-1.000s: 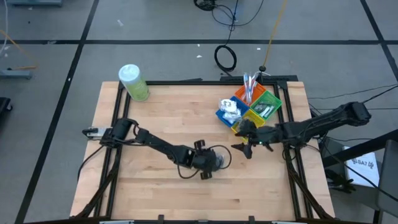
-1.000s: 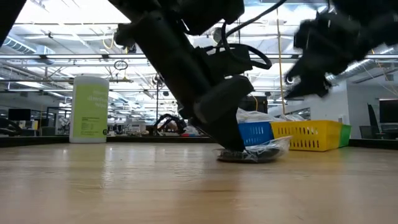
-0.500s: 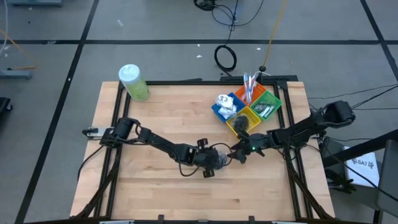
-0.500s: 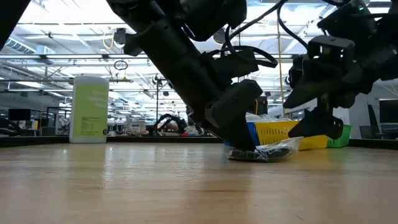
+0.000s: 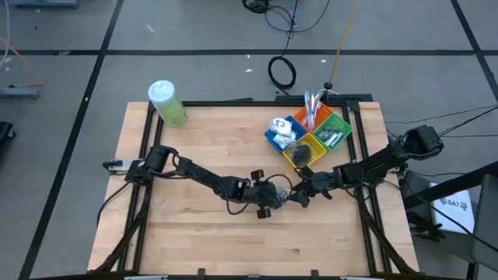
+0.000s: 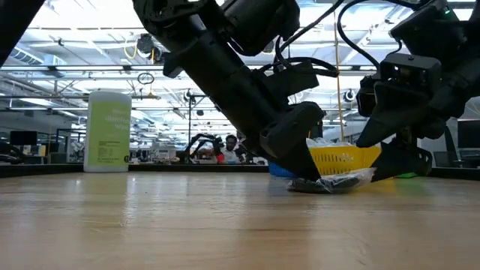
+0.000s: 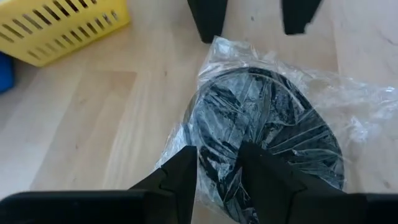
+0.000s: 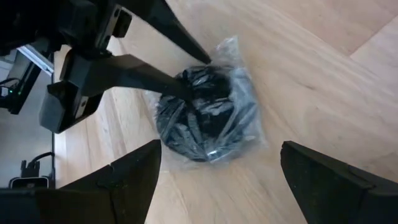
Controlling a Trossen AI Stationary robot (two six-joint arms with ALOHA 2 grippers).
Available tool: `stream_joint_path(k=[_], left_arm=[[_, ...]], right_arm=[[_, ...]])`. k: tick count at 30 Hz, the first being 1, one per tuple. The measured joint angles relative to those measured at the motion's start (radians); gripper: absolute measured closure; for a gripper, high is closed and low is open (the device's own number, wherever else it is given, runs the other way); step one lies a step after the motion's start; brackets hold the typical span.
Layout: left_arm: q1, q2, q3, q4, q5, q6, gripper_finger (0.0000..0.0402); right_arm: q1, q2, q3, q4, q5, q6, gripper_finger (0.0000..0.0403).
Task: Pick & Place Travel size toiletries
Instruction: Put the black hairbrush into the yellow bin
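A black round disc (image 8: 208,115) in a crinkled clear bag is seen on the wooden table (image 8: 323,74). It is pinched from ten o'clock by the left gripper (image 8: 189,74); the right gripper (image 8: 217,180) is spread wide.

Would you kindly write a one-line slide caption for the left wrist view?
Left gripper pinches the clear bag holding a black round disc on the wooden table, open right gripper just beyond.

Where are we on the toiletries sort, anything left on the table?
Done: the divided bin holds cotton balls, toothbrushes and other items. In hand: the left gripper pinches the bagged black disc lying on the table, and the right gripper hovers open beside it, apparently for a handoff. Left: that disc into the bin; no other loose toiletries are visible.
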Motion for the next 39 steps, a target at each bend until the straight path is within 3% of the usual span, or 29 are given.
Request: stream_joint_path(k=[8,20,27,36,39], left_arm=[[0.033,0.040,0.000,0.157,0.102,0.040,0.0268],[0.044,0.084,0.004,0.241,0.094,0.063,0.0268],[0.040,0.082,0.003,0.268,0.071,0.146,0.0268],[0.032,0.078,0.003,0.287,0.065,0.183,0.0268],[0.006,0.024,0.010,0.214,0.068,0.303,0.0268]], right_arm=[[0.003,0.015,0.000,-0.009,0.000,0.030,0.0090],[0.036,0.054,0.001,0.036,-0.013,0.025,0.0106],[0.069,0.054,-0.001,0.027,-0.042,0.026,0.0194],[0.097,0.054,-0.001,0.024,-0.040,0.016,0.0373],[0.104,0.053,-0.001,0.051,-0.035,0.005,0.0393]])
